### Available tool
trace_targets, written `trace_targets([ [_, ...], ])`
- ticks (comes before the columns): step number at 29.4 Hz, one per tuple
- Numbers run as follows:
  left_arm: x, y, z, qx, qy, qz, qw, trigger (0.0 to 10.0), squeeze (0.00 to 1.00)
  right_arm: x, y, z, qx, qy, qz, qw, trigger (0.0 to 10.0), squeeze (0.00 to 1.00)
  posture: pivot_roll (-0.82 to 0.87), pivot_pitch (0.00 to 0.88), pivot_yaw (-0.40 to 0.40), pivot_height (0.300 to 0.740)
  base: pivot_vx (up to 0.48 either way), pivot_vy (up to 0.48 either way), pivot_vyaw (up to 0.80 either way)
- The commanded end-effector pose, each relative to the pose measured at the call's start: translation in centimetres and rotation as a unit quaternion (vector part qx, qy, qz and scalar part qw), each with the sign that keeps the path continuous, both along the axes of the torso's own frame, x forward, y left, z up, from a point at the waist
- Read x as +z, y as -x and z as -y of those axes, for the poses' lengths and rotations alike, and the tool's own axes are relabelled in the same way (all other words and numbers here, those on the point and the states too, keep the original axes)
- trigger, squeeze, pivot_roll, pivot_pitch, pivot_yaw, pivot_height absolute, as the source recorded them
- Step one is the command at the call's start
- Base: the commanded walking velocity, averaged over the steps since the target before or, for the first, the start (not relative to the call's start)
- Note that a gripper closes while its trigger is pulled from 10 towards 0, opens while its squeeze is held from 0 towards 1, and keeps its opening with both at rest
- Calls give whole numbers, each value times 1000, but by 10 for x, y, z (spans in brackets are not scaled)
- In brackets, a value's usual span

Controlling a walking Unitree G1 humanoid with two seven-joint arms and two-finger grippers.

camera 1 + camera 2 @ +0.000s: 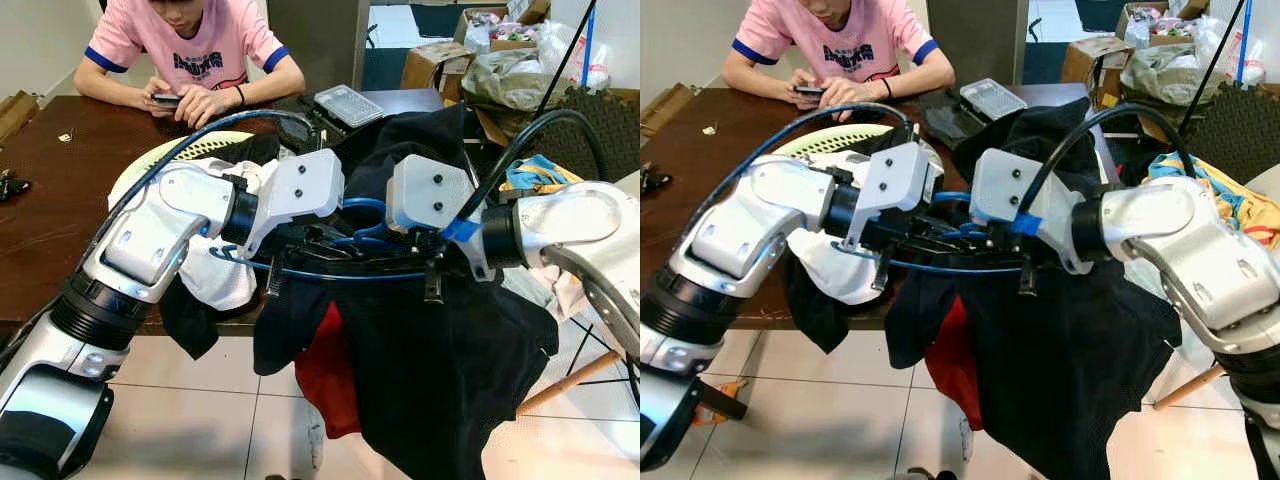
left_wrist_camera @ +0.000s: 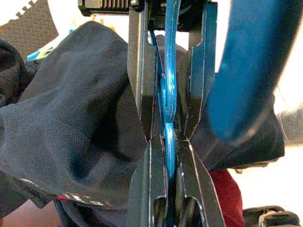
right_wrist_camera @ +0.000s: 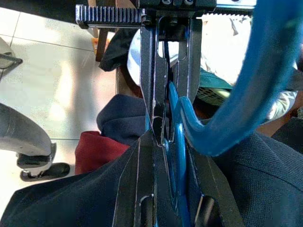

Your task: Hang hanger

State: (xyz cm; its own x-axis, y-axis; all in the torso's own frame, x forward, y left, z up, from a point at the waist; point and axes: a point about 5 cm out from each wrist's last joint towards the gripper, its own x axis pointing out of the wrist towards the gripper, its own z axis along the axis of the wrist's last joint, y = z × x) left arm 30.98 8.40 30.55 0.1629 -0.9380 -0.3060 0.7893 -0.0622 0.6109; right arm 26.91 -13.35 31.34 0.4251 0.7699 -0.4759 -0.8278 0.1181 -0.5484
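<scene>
Blue plastic hanger [image 1: 345,268]: held level in front of the tabletop edge, between the two hands; its lower bar runs across from one hand to the other, its hook curves up near the middle.
Dark garment [image 1: 440,370]: draped over the tabletop edge behind the hanger, hanging down toward the tiled floor [image 1: 200,410]; a red cloth [image 1: 325,375] shows beneath its lower left part.
Left hand [image 2: 164,137]: at the hanger's left part, black fingers closed on the blue plastic, the strip pinched between them in the left wrist view.
Right hand [image 3: 163,137]: at the hanger's right part, fingers narrow and clamped on the blue plastic beside the hook base.
White cloth [image 1: 215,275]: behind the hanger's left end, hanging over the tabletop edge below the left arm.
Tabletop [image 1: 50,200]: dark brown wood, behind the hanger; carries a pale green basket [image 1: 195,150] partly hidden by the left arm.
Person [image 1: 190,50]: seated at the far side of the tabletop, well behind the hanger, pink shirt, both hands on a phone [image 1: 165,98].
Boxes and bags [image 1: 500,60]: piled behind and to the right of the hanger.
</scene>
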Motion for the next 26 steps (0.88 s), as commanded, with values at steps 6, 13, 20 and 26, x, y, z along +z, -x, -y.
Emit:
trace_targets([
  [6,12,-1,-12,11,9,14,1000,10000,0,-7,-2,7,-8,37,-6,999,10000,725,39,181,62,740,0,0,0],
  [13,10,2,-11,-3,6,17,1000,10000,0,-10,0,12,-3,67,-3,998,10000,0,37,179,61,740,0,0,0],
  [20,10,2,-11,-6,6,16,1000,10000,0,-10,-1,13,-5,68,-2,998,10000,0,35,179,61,740,0,0,0],
  [26,8,3,-8,-15,5,16,1000,10000,0,-4,-3,7,2,30,-1,1000,0,0,36,177,64,740,0,0,0],
])
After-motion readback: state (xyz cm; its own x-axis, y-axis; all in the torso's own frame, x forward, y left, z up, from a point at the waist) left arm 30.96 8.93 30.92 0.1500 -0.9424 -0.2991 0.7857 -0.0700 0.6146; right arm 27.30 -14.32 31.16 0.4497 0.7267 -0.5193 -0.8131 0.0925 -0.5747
